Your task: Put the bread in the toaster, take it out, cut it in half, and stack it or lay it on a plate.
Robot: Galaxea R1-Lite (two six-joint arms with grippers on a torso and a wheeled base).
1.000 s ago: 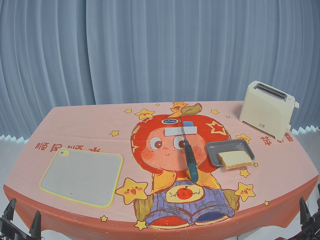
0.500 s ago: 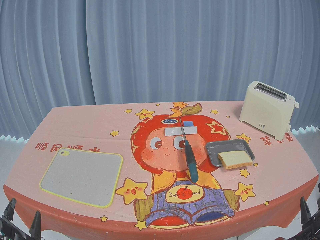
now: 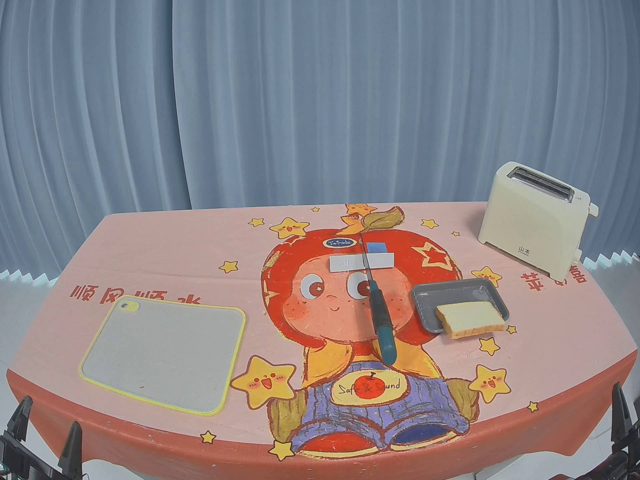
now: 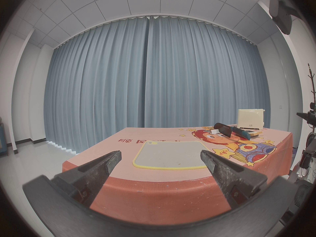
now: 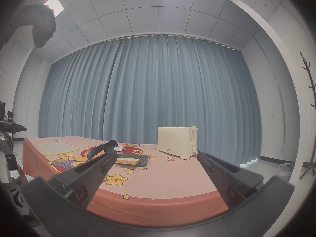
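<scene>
A slice of bread [image 3: 470, 319] lies on the near corner of a grey tray [image 3: 440, 293], right of the table's middle. The cream toaster [image 3: 535, 218] stands at the back right, its slots empty. A teal-handled knife [image 3: 381, 315] lies in the middle, its blade across a small white rest [image 3: 347, 263]. A grey cutting board [image 3: 163, 353] lies front left. My left gripper [image 4: 161, 163] hangs open above the table's front left edge, facing the board [image 4: 169, 153]. My right gripper [image 5: 156, 163] is open off the front right corner, facing the bread [image 5: 128, 161] and toaster [image 5: 177, 141].
A pink cartoon tablecloth [image 3: 200, 255] covers the table, with bare room between the board and the knife and along the back. Blue curtains hang close behind. The toaster stands near the table's right edge.
In the head view my right gripper's fingertip has shifted slightly right and higher at the bottom corner. Nothing on the table has moved.
</scene>
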